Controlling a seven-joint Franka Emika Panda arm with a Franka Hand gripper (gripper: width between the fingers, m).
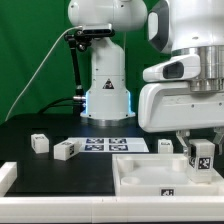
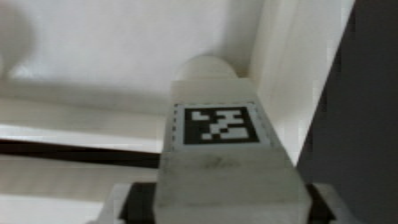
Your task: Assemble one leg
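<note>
My gripper (image 1: 199, 150) is shut on one leg (image 1: 201, 157), a small white oblong block with a black-and-white tag. It holds the leg upright over the right end of the large white panel (image 1: 150, 172). In the wrist view the leg (image 2: 221, 110) sticks out from between the dark fingers (image 2: 153, 202), its tag facing the camera, with the panel's rim and floor (image 2: 89, 95) behind it. Whether the leg's far end touches the panel is hidden.
Two more legs (image 1: 38, 143) (image 1: 66, 150) lie at the exterior view's left, and another (image 1: 165, 147) sits behind the panel. The marker board (image 1: 108, 146) lies at the middle. The robot base (image 1: 106, 95) stands behind. A white block (image 1: 6, 177) sits at the left edge.
</note>
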